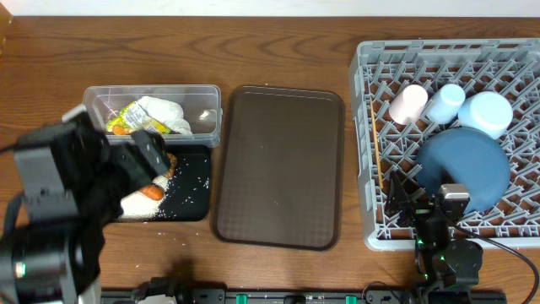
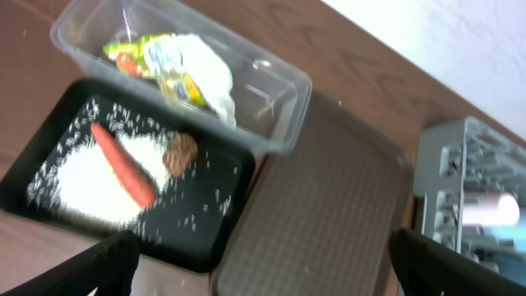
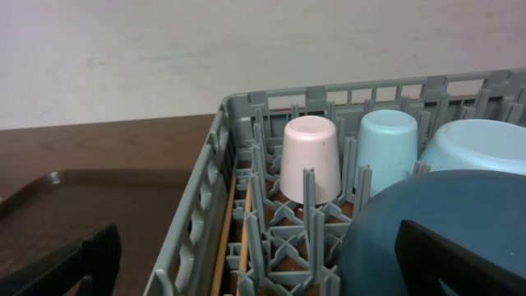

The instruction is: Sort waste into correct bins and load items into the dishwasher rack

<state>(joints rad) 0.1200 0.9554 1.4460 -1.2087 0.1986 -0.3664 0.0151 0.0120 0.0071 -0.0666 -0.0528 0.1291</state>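
The crumpled white napkin (image 1: 166, 109) and the yellow-green printed wrapper (image 1: 135, 116) lie together inside the clear plastic tub (image 1: 213, 118), at the far left of the surface (image 1: 278, 51). The print on the wrapper is too blurred to read. Just in front of the tub, touching it, is the shallow black tray (image 1: 194, 192). It holds the small orange carrot (image 1: 152, 192) lying on a heap of white rice grains (image 2: 82, 177), with more grains scattered around. The brown seedy lump (image 2: 180, 153) rests beside the near end of the carrot.

The left tool (image 1: 150, 156) hangs above the black tray, tilted down toward it. Its fingers (image 2: 107, 263) are spread wide.

The brown serving tray (image 1: 278, 169) lies in the middle. At the right stands the grey dishwasher rack (image 1: 367, 169). In its far part the pink cup (image 1: 407, 104), the light-blue cup (image 1: 445, 103) and the light-blue bowl (image 1: 490, 113) stand in a row, the cups mouth down. The dark-blue plate (image 1: 464, 169) sits just in front of the bowl. The wooden chopsticks (image 1: 375, 152) lie along the inside of the left wall of the rack.

The right tool (image 1: 409, 198) is low at the near left part of the rack and points across it toward the cups. Its fingers (image 3: 74, 263) are also spread wide.
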